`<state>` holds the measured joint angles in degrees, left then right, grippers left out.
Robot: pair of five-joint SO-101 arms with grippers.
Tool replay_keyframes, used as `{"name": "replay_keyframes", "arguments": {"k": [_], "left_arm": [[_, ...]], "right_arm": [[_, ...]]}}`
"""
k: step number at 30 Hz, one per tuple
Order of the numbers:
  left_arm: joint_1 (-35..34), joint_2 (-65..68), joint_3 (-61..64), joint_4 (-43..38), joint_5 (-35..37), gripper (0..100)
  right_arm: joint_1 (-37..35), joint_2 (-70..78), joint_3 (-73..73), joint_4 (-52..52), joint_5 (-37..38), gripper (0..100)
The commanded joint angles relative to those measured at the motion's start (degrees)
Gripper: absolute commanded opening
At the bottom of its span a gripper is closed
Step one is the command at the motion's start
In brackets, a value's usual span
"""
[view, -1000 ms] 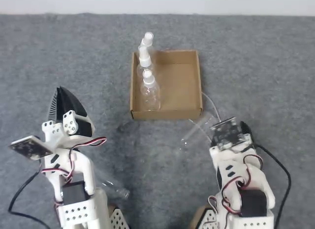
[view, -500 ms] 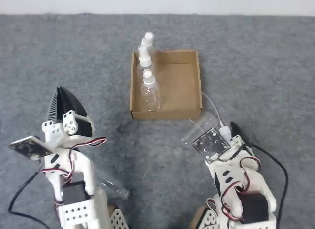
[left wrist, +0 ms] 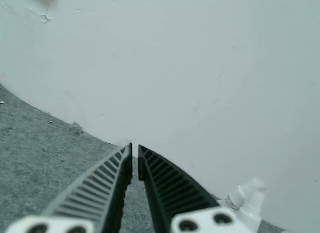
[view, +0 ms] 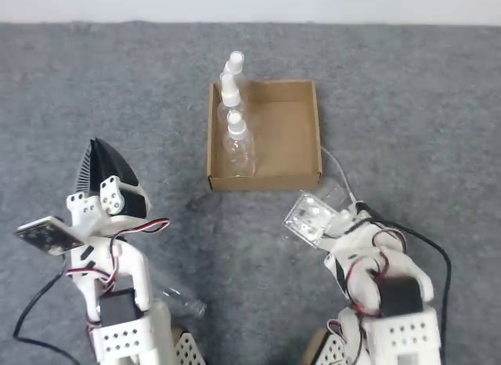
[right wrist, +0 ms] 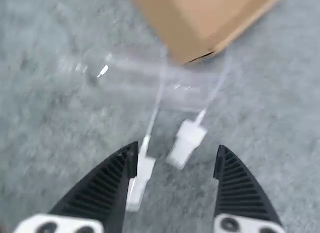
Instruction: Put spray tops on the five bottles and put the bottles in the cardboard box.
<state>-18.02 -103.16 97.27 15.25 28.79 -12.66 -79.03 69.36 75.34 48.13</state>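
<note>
Open cardboard box (view: 317, 134) on the grey bench (view: 117, 83). Inside, lined up along the wall on the left arm's side: three clear bottles, upright, each with a white spray top fitted. Farthest bottle (view: 234, 65) by the back corner, middle bottle (view: 228, 89) just in front of it, nearest bottle (view: 238, 146) toward the front wall.

Just off the box's front corner on the right arm's side: a fourth bottle (right wrist: 130, 73), clear, lying on its side, too blurred to tell whether capped. Slightly farther from the box than that bottle: two loose tops flat on the bench, thin dip tubes pointing back toward the box. First loose spray top (right wrist: 186, 139) framed in the gap of the right pincer (right wrist: 177, 150); second loose spray top (right wrist: 140, 175) right alongside one finger. Right pincer low over the bench near that same corner, fingers partly open, gripping nothing.

Left pincer (left wrist: 135, 149) well apart from the box on the left arm's side, aimed at the white wall (left wrist: 200, 68) behind the box. Fingers pressed almost together, only a sliver between, nothing pinched.

Fifth bottle (view: 184, 304) lying well in front of the box, beside the left arm's base and partly hidden by it.
</note>
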Motion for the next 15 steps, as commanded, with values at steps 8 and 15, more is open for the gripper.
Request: {"name": "replay_keyframes", "arguments": {"k": [8,15], "left_arm": [[-0.2,-1.3,-0.7,-0.7,-0.4,1],[-0.2,-1.3,-0.7,-0.7,-0.4,1]], "right_arm": [[-0.3,11.7,-4.0,-2.5,11.5,19.8],[-3.0,14.5,-4.0,-5.0,15.4,19.8]]}}
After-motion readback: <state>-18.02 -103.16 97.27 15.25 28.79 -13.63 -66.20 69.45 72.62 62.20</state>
